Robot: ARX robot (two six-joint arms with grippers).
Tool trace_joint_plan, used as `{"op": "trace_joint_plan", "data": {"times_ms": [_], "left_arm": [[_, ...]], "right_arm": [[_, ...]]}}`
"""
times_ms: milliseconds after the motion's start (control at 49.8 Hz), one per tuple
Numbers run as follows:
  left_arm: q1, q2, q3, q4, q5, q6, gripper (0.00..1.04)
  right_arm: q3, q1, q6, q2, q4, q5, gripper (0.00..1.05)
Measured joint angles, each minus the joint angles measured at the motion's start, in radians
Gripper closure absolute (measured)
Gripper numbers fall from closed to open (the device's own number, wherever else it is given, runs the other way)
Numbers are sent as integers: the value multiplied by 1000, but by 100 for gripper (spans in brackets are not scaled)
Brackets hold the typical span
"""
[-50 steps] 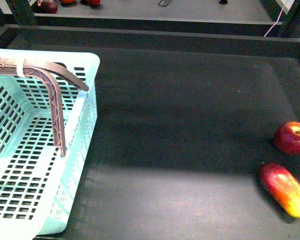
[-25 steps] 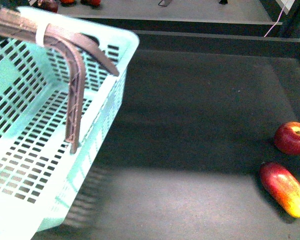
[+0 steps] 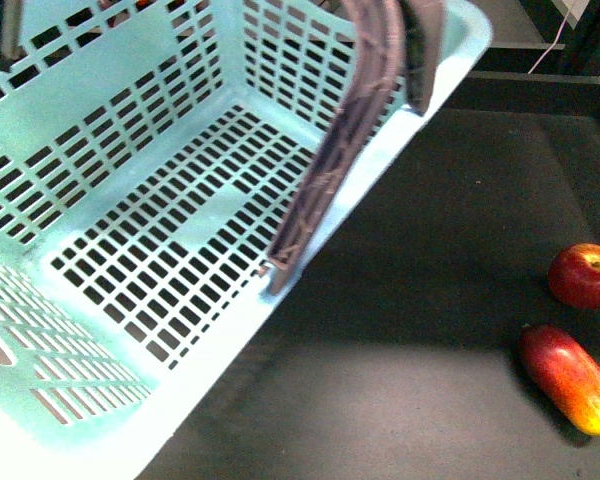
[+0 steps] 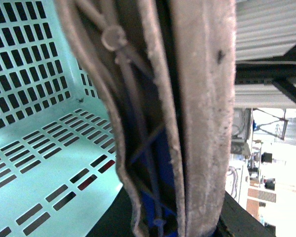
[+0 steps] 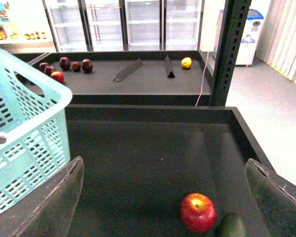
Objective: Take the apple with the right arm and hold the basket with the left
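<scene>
Basket aloft, apple waiting: the teal basket [image 3: 110, 70] hangs tilted over the left half of the dark desk [image 3: 410, 280], with its slotted floor turned toward the front camera. The left fingers [image 4: 204, 123] are clamped on its brown-grey latticed handle [image 3: 350, 130], which is pressed so close to the left wrist camera that it fills most of that view. The right fingers [image 5: 64, 197] are spread wide apart above the desk and hold nothing. The apple [image 3: 585, 275] shows between them, resting on the desk near its right edge. It is round and red with a yellow patch at the stem, and it lies well apart from the basket. Just beside it, nearer the robot, lies an elongated red-and-yellow fruit [image 3: 568, 378], close to the apple though I cannot tell whether they touch. A raised black rim runs along the back of the desk. Beyond it a second dark shelf [image 5: 148, 84] carries a cluster of small dark red fruits [image 5: 64, 63], two dark wedge-shaped pieces [image 5: 128, 70] and a yellow fruit [image 5: 186, 62]. A black upright post [image 5: 232, 49] stands at the right corner, and glass-door coolers [image 5: 138, 19] line the far wall.
</scene>
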Motion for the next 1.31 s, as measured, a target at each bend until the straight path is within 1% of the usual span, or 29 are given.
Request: {"op": "trace_joint_plan", "data": {"times_ms": [60,221,322,563,703,743,764,784,824,844,924,1065,1165,1306], "left_arm": [[-43,0,16,-10,-9,6,87],[-193,2,68,-18,-28,26,87],[-240,2,78,-17,-23,36,87],[-245,2,79,-16,-48,53,87],[-245,2,79,-16,-44,54,87],[-245,2,79,-16,-39,54,87],[-245,2,79,-16,-39,54,87],[-245,2,79,-16,-39,54,87],[-245,2,80,-15,-36,54,87],[-245,2,80,-15,-36,54,87],[-245,3,80,-15,-37,55,87],[-245,3,80,-15,-44,55,87],[-245,3,80,-15,-47,57,87],[-245,3,80,-15,-40,56,87]], "right_arm": [[0,0,0,0,0,0,9],[0,0,0,0,0,0,9],[0,0,0,0,0,0,9],[0,0,0,0,0,0,9],[0,0,0,0,0,0,9],[40,-27,43,50,-110,-96,9],[85,-59,93,121,-218,-157,9],[114,-82,120,178,-282,-195,9],[153,-131,166,300,-370,-236,9],[154,-139,172,319,-373,-237,9],[154,-187,187,418,-348,-239,9],[161,-274,179,579,-218,-269,9],[181,-330,154,741,-85,-276,9],[238,-360,89,1027,124,-241,9]]}}
